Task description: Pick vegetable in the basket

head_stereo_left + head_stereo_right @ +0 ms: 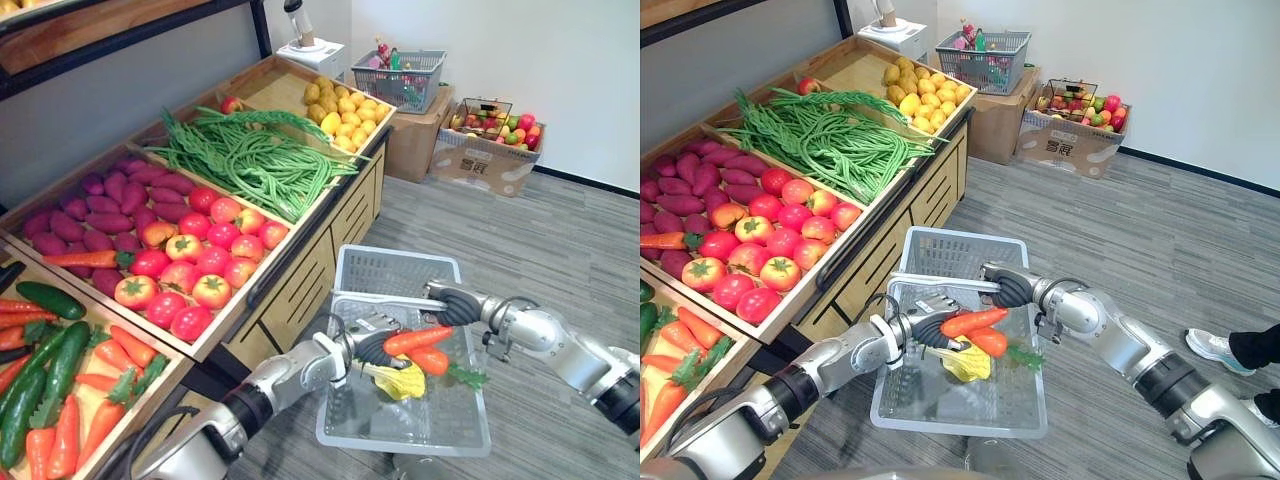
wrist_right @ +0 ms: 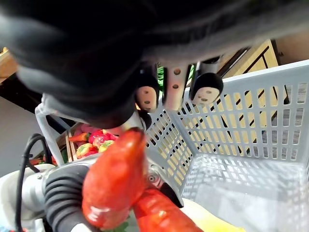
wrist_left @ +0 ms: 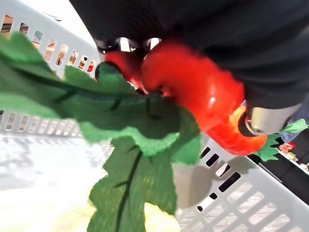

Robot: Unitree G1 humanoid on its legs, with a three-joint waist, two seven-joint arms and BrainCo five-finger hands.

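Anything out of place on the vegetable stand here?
Yes. One carrot lies among the purple sweet potatoes, and a red round fruit sits at the far end of the green beans.

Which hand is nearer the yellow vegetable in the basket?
Left. The left hand, gripping two carrots, hovers just above the yellow vegetable; the right hand grips the basket handle, further off.

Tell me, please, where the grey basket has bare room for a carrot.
The bare floor at the basket's near end, between the yellow leafy vegetable and the near wall. Crowded mid-basket: the left robot hand with its two carrots. The right robot hand grips the handle.
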